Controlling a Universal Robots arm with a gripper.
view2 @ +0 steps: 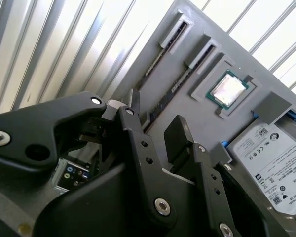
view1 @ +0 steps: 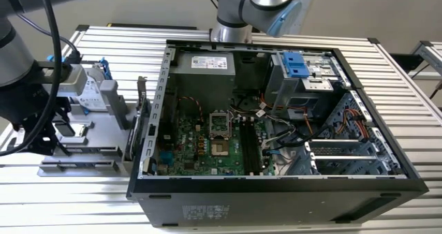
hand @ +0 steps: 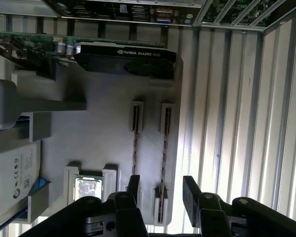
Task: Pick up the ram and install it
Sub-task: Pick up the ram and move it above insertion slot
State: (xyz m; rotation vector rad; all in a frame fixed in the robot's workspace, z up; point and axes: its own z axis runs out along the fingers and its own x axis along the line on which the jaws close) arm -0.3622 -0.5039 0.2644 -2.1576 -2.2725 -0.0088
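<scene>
Two ram sticks stand on edge in slots of the grey tray (hand: 98, 128). In the first wrist view one ram stick (hand: 164, 153) runs toward the gap between my fingers, and the other (hand: 135, 140) lies beside it. The second wrist view shows them as ram (view2: 175, 89) and ram (view2: 160, 52). My gripper (hand: 162, 190) is open and hovers just above the tray's end, its fingers (view2: 180, 133) on either side of the nearer stick's line, touching nothing. In the exterior view the gripper (view1: 59, 135) hangs over the tray (view1: 103, 133), at that view's left.
The open computer case (view1: 276, 187) lies to the exterior view's right of the tray, with its motherboard's dark memory slots (view1: 251, 146) exposed. On the tray also sit a silver CPU chip (view2: 228, 90), a hard drive (view2: 271, 158) and a graphics card (hand: 126, 57). Ribbed metal table (view1: 414, 99) all around.
</scene>
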